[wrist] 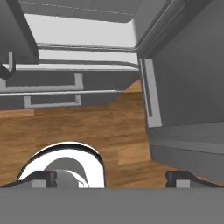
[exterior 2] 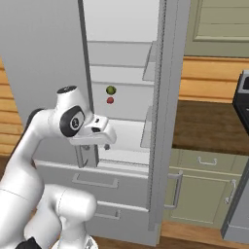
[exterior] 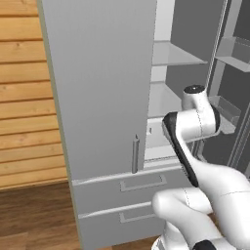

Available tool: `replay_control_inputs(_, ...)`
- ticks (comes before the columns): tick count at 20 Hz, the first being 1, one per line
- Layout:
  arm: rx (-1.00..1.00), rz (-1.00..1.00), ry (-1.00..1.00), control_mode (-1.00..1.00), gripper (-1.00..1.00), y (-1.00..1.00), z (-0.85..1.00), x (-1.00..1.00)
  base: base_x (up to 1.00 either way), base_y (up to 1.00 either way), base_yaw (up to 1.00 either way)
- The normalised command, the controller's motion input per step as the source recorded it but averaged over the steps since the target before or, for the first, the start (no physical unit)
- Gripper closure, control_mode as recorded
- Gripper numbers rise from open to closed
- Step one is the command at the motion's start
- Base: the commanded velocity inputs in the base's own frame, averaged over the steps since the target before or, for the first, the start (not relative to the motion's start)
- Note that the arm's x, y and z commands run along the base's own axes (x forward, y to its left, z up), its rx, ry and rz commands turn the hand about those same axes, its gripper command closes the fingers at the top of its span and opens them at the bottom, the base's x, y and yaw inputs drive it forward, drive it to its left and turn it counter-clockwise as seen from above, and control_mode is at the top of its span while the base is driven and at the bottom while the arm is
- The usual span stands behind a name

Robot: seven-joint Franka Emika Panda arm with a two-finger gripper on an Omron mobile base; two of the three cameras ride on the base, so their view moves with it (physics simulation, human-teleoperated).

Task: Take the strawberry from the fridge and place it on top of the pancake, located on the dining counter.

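Fridge (exterior 2: pixel 53 58) stands with its right door swung wide, pale shelves (exterior 2: pixel 124 80) bared to the room. We see the strawberry (exterior 2: pixel 110 100) as a small red dot deep on a middle shelf, just beneath a green fruit (exterior 2: pixel 111 90). The gripper (wrist: pixel 109 178) hangs in front of the opening near the left door's handle (exterior: pixel 135 154), fingers (wrist: pixel 41 178) spread far apart and holding nothing, aimed down at the brown plank floor (wrist: pixel 87 127). Timber-clad walls (exterior: pixel 24 97) flank the fridge; sage cabinets (exterior 2: pixel 204 189) carry a dark wooden countertop (exterior 2: pixel 209 126) on the right.
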Motion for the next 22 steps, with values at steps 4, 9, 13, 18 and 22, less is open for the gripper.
replay_control_inputs(4, 0.72, -0.21, -0.47, -1.0, -1.0, 0.78, -0.15, 0.44, 0.0, 0.0, 0.0)
replay_control_inputs(9, 0.31, -0.04, -0.51, -1.0, -1.0, 0.7, 0.18, 0.1, 0.0, 0.0, 0.0)
replay_control_inputs(13, -0.17, 0.0, -0.15, -1.0, -1.0, 0.62, 0.19, 0.2, 0.0, 0.0, 0.0)
replay_control_inputs(18, -0.33, 0.0, 0.06, -1.0, -1.0, 0.32, 0.1, 0.47, 0.0, 0.0, 0.0)
replay_control_inputs(22, -0.05, -0.01, 0.02, -1.0, -1.0, 0.22, 0.0, 0.17, 0.0, 0.0, 0.0)
